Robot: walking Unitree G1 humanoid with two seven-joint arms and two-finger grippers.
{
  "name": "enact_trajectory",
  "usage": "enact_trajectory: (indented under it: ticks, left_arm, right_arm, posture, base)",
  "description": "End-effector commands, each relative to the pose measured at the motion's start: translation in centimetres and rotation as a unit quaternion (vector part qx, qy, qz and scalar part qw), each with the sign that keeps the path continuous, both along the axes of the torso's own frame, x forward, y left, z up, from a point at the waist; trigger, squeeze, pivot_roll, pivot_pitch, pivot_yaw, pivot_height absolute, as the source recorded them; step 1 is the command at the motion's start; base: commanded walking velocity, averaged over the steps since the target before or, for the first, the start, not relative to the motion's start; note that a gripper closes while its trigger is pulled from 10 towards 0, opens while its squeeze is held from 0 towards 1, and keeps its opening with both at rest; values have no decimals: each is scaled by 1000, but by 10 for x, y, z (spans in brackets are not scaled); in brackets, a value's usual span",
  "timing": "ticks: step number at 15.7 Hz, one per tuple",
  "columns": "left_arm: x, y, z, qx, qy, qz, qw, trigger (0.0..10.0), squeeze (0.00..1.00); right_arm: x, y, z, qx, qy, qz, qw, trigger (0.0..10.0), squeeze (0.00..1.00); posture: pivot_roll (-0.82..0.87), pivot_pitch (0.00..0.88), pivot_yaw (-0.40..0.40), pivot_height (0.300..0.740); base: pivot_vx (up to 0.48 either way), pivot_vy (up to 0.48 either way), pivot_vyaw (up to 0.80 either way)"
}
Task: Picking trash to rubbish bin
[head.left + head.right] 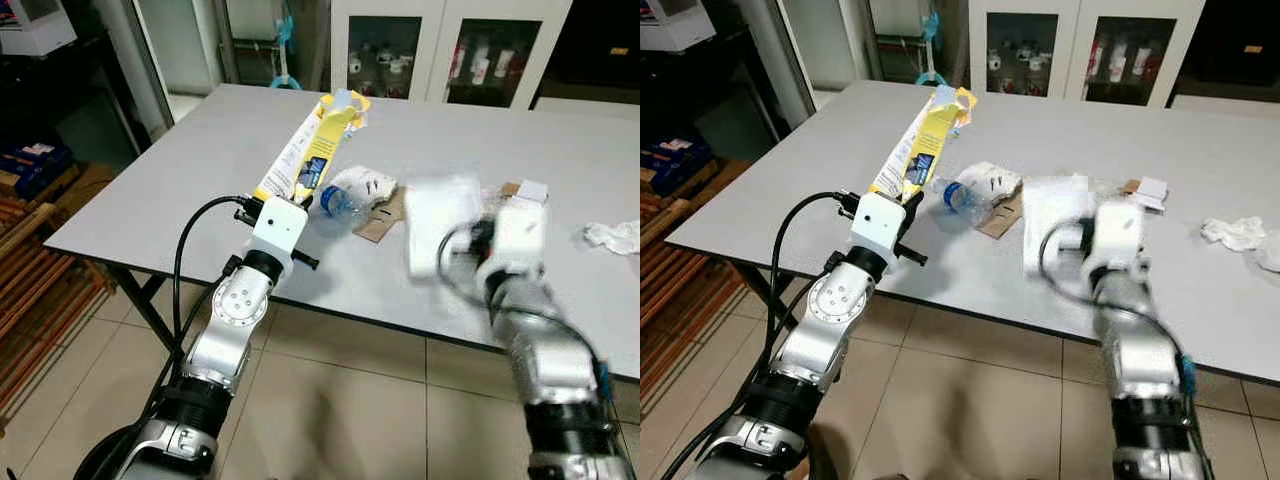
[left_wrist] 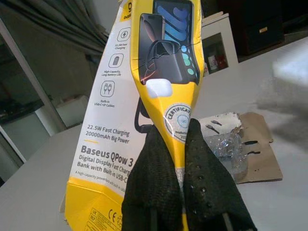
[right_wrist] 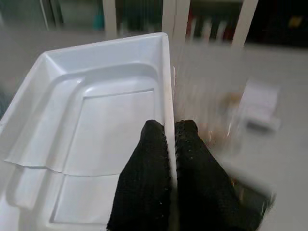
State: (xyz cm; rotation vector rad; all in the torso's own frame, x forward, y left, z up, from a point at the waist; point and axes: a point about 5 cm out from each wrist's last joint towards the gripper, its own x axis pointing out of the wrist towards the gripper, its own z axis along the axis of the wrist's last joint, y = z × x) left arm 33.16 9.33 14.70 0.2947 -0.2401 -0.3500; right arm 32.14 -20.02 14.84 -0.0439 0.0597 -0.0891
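My left gripper (image 2: 175, 144) is shut on a long yellow and white power-bank box (image 1: 310, 150), lifted at a slant over the grey table (image 1: 180, 180). My right gripper (image 3: 171, 137) is shut on the rim of a white plastic tray (image 3: 106, 115), held above the table near its front edge; it looks blurred in the eye views. Between the two arms lie a crushed clear bottle with a blue label (image 1: 338, 200), a crumpled white wrapper (image 1: 368, 184) and a brown cardboard piece (image 1: 380, 222).
A crumpled white tissue (image 1: 612, 236) lies at the table's right side, and a small white box (image 1: 530, 190) sits to the right of the tray. White glass-door cabinets (image 1: 440, 45) stand behind the table. Wooden slats (image 1: 30, 260) and dark shelving are on the left. Tiled floor (image 1: 380, 400) lies below.
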Motion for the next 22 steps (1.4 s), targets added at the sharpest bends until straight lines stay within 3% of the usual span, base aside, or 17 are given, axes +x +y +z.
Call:
enact_trajectory:
  ticks: [1,4,7,8,10,14,18,22]
  left_arm:
    - [2,0,3,2,-3,-6,1000,10000,0]
    - [2,-1,3,-1,-3,-6,1000,10000,0]
    - [4,2,7,-28,-14,8,999,10000,0]
    - [4,3,8,-31,-17,12,999,10000,0]
    - [6,8,14,-49,-31,29,998,10000,0]
    - [11,19,15,-65,-40,68,995,10000,0]
    - [10,19,19,-81,-56,74,992,10000,0]
    - [11,27,19,-103,-62,107,987,10000,0]
  right_arm:
    - [2,0,23,16,-59,4,998,10000,0]
    - [2,-2,43,25,-118,2,993,10000,0]
    - [4,-7,62,62,-204,-57,975,10000,0]
    - [5,-6,62,62,-211,-62,973,10000,0]
    - [8,9,64,62,-244,-52,966,10000,0]
    - [8,24,55,75,-264,-44,961,10000,0]
    - [7,20,59,61,-292,-57,953,10000,0]
    - [11,17,41,18,-252,-54,966,10000,0]
  posture:
    - [-49,0,73,740]
    - [-47,0,70,740]
    - [-38,0,73,740]
    - [-38,0,73,740]
    - [-18,0,87,740]
    - [-16,0,100,740]
    - [-6,0,100,740]
    - [-11,0,92,740]
  base:
    - [0,0,0]
    - [0,0,0]
    - [0,0,0]
    - [0,0,0]
    - [0,0,0]
    - [0,0,0]
    - [0,0,0]
    - [0,0,0]
